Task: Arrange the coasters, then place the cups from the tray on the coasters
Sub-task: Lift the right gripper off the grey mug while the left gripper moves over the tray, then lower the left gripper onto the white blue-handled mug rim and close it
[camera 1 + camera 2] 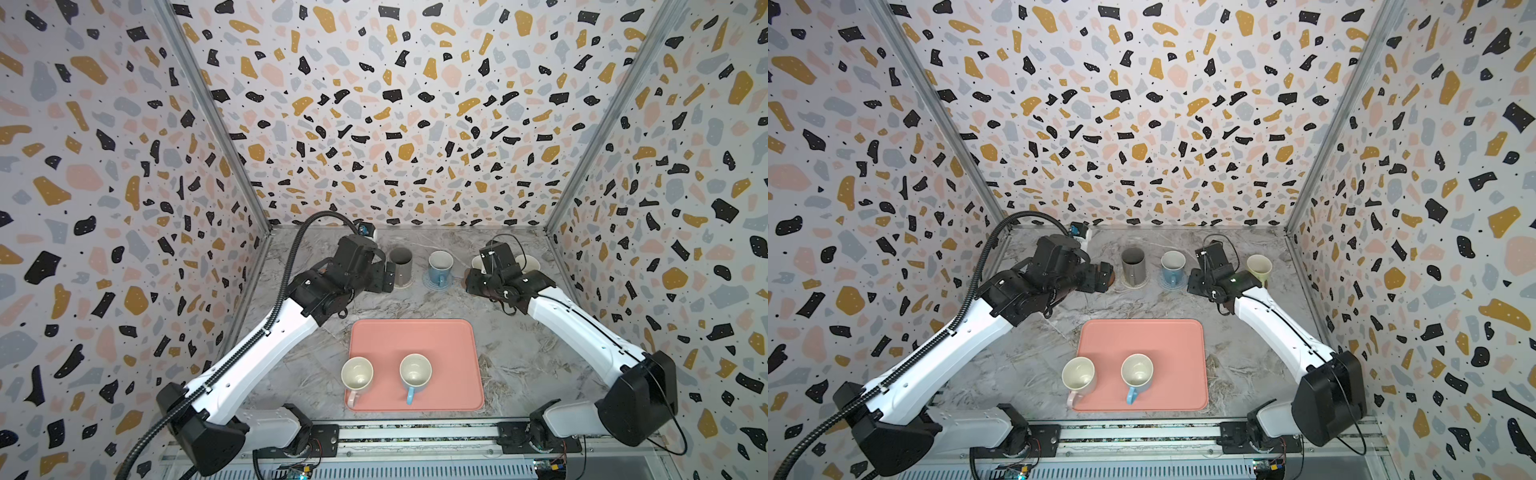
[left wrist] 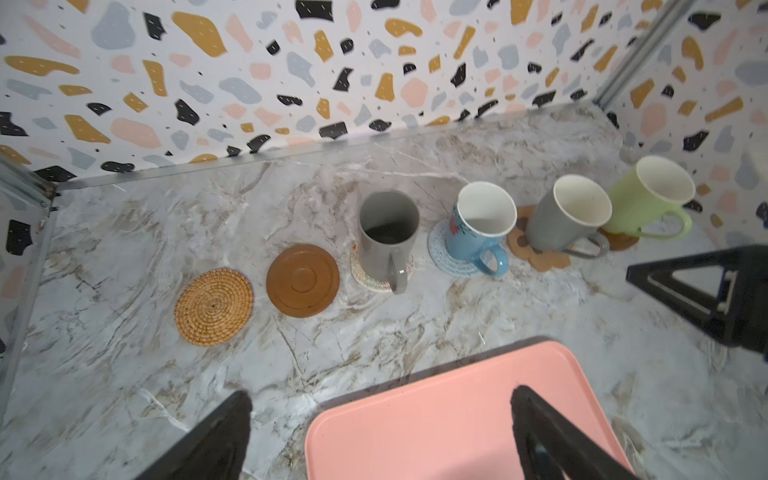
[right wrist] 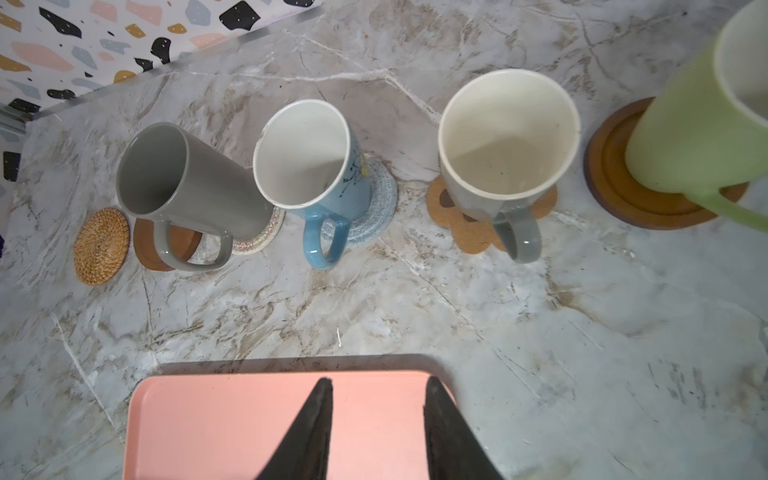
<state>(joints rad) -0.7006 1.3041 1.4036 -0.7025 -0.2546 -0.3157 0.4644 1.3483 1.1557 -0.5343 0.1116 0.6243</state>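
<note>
tray: salmon-pink tray (image 1: pixel 415 338), rounded corners, low rim, flat on marble surface (image 1: pixel 316 374), near-centre.
cups on tray: pale pink cup (image 1: pixel 356 374) at near-left edge, light blue cup (image 1: pixel 414 372) just right of it, not touching. Both upright, cream insides, handles pointing near.
coaster row: six in a line running left-right along the far side of the surface.
empty coasters: orange-tan woven coaster (image 2: pixel 214 306) at left end, brown disc (image 2: pixel 302 279) just beside it, apart.
spot 3: dark grey cup (image 2: pixel 388 232), grey inside too, straight-sided, upright on beige woven coaster (image 3: pixel 259 241), handle near.
spot 4: blue cup (image 2: pixel 478 224), white inside, on light-blue woven coaster (image 2: pixel 436 249), handle near.
spot 5: grey cup (image 2: pixel 569 212), cream inside, on tan paw coaster (image 2: pixel 544 262), handle near.
spot 6: light green cup (image 2: pixel 648 191) on second brown disc (image 3: pixel 611 187), right end, handle near.
left tool: left tool (image 2: pixel 382 392) spread wide, empty, just left of dark grey cup.
right tool: right tool (image 3: pixel 379 382) has a narrow gap, nothing between the fingers, right of blue cup.
hidden: in both top views the left arm (image 1: pixel 257 345) covers the orange-tan coaster and the right arm (image 1: pixel 582 332) covers most of the grey cup. The beige coaster is mostly under its cup. The green cup is cut off in the right wrist view. The blue cup's print is too small to read.
</note>
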